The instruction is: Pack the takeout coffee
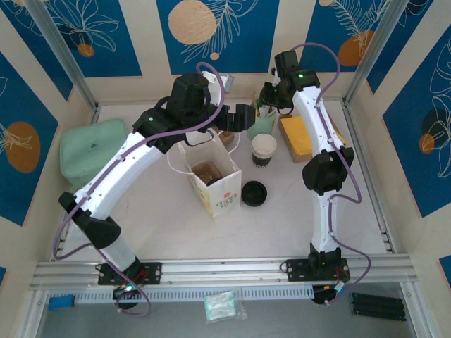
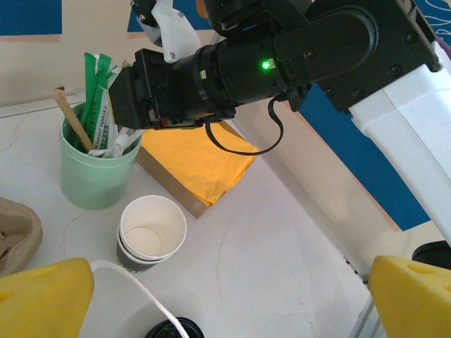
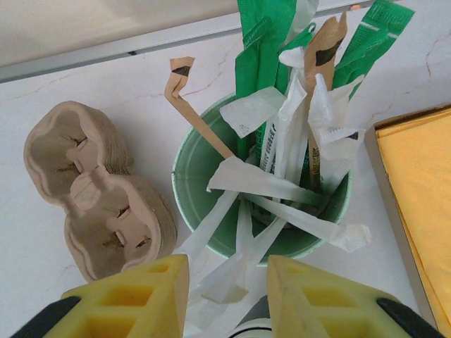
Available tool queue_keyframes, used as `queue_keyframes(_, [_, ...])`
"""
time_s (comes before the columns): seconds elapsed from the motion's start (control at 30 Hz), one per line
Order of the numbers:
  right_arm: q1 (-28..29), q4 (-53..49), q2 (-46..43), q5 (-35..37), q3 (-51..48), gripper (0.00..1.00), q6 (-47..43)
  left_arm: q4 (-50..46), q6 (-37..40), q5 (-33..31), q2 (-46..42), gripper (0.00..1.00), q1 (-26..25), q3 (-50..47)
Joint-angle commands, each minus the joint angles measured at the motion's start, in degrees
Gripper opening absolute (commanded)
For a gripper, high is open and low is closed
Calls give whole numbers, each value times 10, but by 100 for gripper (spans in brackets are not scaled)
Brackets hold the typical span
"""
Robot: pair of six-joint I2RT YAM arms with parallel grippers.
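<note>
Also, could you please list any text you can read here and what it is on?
On the bag: a reddish logo with lettering, too blurred to read.
On the green sachets: fine print, too small to read.
No other text is legible.

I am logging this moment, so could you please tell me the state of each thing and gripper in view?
takeout coffee: upright, lidless, on the table.
black lid: off, flat on the table.
paper bag: upright, mouth open.
mint-green cup: upright, full of stirrers and sachets.
left gripper: open, empty.
right gripper: closing, empty, by the mint-green cup.
</note>
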Motion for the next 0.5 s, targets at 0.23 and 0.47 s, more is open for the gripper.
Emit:
queue_keyframes(0.23, [-2, -16, 11, -1, 21, 22, -13, 12, 7, 0, 11, 100, -4, 21])
queue_keyframes(0.47, [-1, -18, 10, -1, 24, 1, -21, 12, 7, 2, 13, 100, -5, 21])
